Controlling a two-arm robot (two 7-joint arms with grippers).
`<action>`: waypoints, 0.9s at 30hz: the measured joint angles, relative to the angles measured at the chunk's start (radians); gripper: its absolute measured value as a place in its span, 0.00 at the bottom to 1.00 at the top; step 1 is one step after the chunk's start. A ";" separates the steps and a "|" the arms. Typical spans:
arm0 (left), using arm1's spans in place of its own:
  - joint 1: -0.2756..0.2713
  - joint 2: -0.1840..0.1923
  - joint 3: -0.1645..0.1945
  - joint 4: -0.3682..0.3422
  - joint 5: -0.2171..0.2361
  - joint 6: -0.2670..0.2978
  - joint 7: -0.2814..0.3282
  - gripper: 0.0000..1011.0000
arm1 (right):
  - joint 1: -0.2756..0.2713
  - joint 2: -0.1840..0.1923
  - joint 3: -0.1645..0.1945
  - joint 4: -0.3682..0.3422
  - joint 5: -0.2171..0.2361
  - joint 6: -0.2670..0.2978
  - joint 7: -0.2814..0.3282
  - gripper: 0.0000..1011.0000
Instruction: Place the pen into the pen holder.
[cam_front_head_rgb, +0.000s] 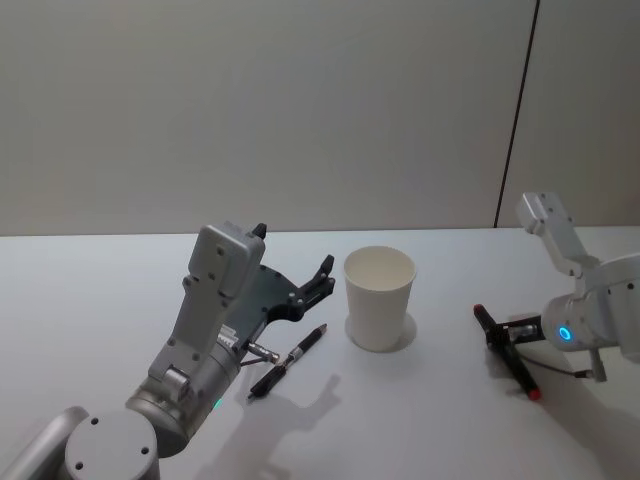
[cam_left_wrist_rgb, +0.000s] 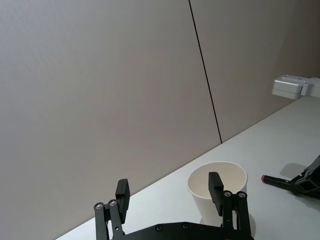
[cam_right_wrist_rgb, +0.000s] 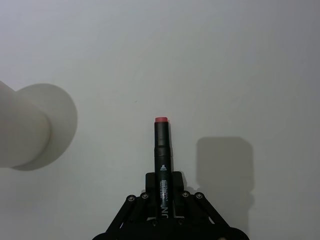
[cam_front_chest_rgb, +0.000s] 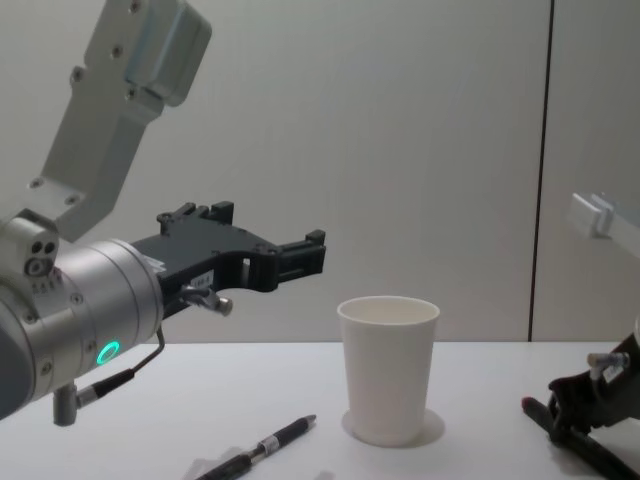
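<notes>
The pen holder (cam_front_head_rgb: 379, 298), a plain white paper cup, stands upright on the white table (cam_front_head_rgb: 100, 290); the chest view shows it too (cam_front_chest_rgb: 388, 365). A black pen with a red end (cam_right_wrist_rgb: 161, 145) lies low over the table to the cup's right, with my right gripper (cam_front_head_rgb: 508, 335) shut on it. A second black pen (cam_front_head_rgb: 290, 360) lies loose on the table left of the cup. My left gripper (cam_front_head_rgb: 292, 253) hovers open above that pen, its fingers (cam_left_wrist_rgb: 216, 187) pointing towards the cup and holding nothing.
A grey wall (cam_front_head_rgb: 300, 110) with a dark vertical seam stands behind the table. Bare tabletop lies in front of the cup and between the two arms.
</notes>
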 joint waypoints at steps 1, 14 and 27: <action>0.000 0.000 0.000 0.000 0.000 0.000 0.000 0.99 | 0.000 0.000 0.000 0.000 0.000 -0.001 0.000 0.18; 0.000 0.000 0.000 0.000 0.000 0.000 0.000 0.99 | -0.032 0.008 0.010 -0.063 -0.004 -0.080 -0.002 0.18; 0.000 0.000 0.000 0.000 0.000 0.000 0.000 0.99 | -0.107 0.030 0.021 -0.186 0.003 -0.211 -0.010 0.18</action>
